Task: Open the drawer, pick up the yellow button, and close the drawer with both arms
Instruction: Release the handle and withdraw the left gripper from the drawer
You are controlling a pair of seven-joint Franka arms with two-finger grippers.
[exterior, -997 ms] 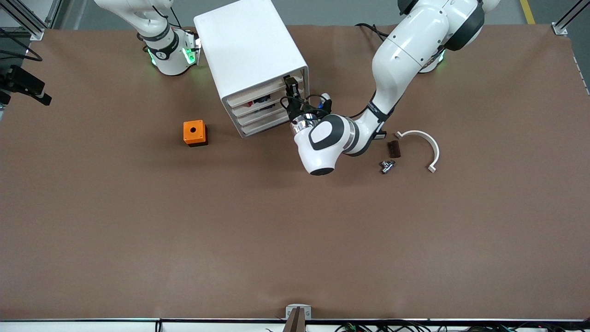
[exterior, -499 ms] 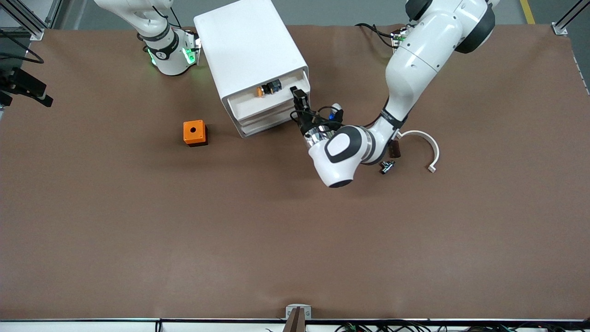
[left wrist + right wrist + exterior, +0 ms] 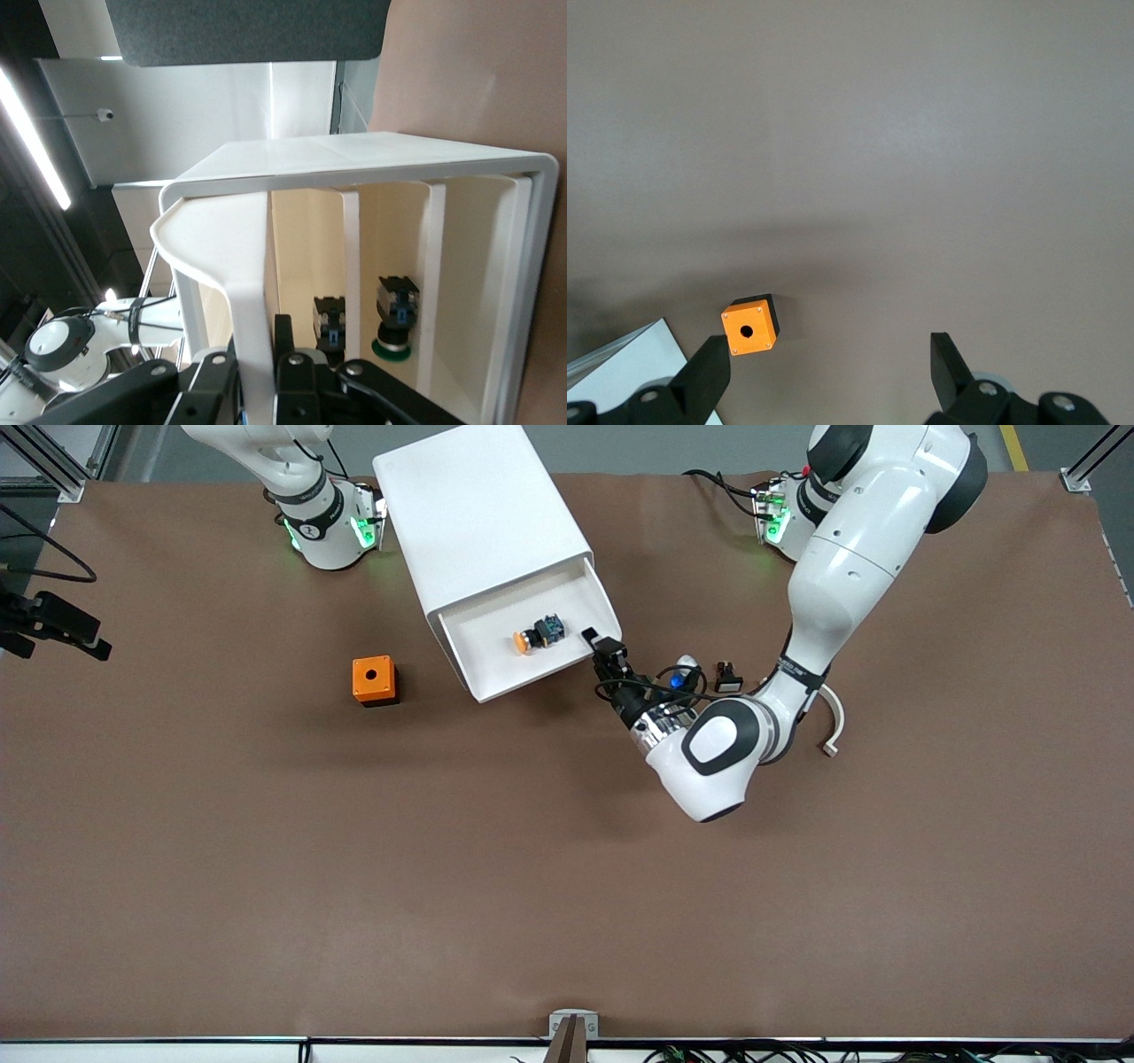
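Your left gripper [image 3: 598, 642] has its jaws pressed together on the thin front wall of the drawer [image 3: 483, 646], one finger inside and one outside, at the corner toward the left arm's end of the table; the left wrist view shows that white wall running down between the fingers [image 3: 213, 382]. The drawer stands pulled well out of the cabinet [image 3: 469, 514] in the upper centre of the front view. The button [image 3: 536, 633] lies on its side on the drawer floor, about the middle and apart from the walls, orange cap toward the right arm's end. Expect the drawer to be light, thin plastic that flexes; held by one corner it may skew in its slot, and the cabinet itself looks light enough to slide. The button is likely small, light and rigid. Its round cap looks smooth and could slip or roll, so take it across the flat sides of the black body, not by the cap. Your right gripper [image 3: 830, 367] waits with jaws spread wide over bare table, with the orange cube [image 3: 374, 680] below it; it holds nothing and looks free for the pick.
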